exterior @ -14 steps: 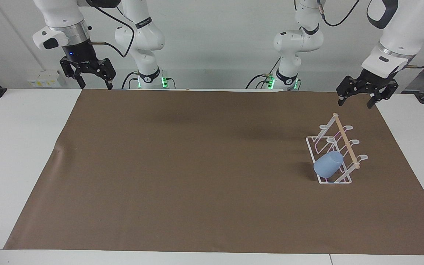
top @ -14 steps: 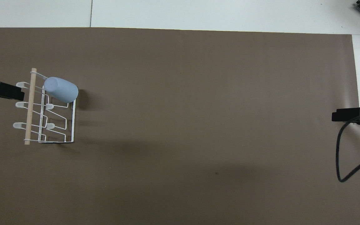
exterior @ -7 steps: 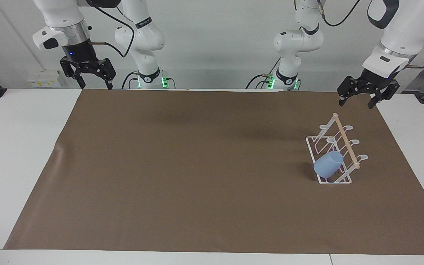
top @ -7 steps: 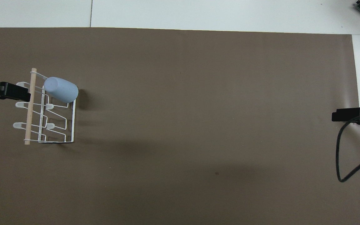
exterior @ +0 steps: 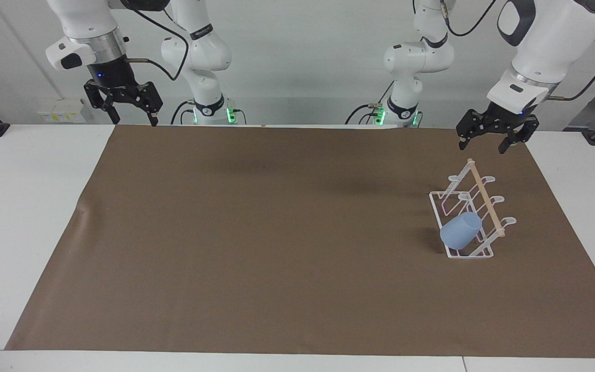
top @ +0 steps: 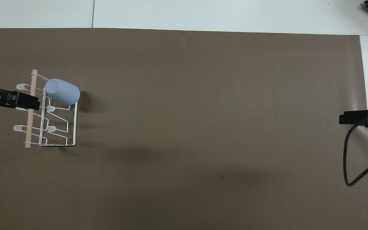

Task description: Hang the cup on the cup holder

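small light-blue handleless plastic cup [exterior: 460, 231] hangs tilted on white wire cup holder [exterior: 470, 214], at its 7 o'clock corner | judged light, stiff, slippery; grip mid-wall | left gripper [exterior: 490, 138] wide, empty, over holder | right gripper [exterior: 132, 111] wide, waiting

Robotics lab: two white Franka arms [exterior: 199, 57] bolted at table [exterior: 34, 206] edge, brown mat [exterior: 277, 232] spread on table, cables trailing beside arms, bare white wall above table.
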{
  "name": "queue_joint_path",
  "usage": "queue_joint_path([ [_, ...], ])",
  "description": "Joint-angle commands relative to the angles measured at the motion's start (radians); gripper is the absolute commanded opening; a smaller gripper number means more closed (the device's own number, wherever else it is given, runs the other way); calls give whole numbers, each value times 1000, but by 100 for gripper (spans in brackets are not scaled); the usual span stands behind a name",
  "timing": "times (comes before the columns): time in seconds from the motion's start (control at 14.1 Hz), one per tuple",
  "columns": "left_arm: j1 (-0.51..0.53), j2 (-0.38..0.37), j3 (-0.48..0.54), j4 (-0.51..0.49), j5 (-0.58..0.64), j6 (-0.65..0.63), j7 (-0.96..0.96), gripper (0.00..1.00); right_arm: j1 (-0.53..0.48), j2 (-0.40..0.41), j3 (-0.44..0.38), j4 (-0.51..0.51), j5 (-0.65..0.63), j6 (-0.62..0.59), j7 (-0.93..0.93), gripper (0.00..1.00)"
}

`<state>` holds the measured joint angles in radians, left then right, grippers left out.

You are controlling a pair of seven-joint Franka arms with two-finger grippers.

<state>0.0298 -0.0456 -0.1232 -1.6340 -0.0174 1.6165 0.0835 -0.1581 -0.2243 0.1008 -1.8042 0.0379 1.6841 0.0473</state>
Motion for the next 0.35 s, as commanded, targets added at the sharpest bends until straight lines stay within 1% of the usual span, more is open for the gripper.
queue_joint_path([
  [0.0, -10, -4, 8, 19, -7, -36, 13, 100, -5, -7, 0, -3, 20, -12, 8, 100],
  [0.28, -18, -11, 7, 3, -9, -30, 15, 100, -5, -7, 0, -3, 20, -12, 8, 100],
])
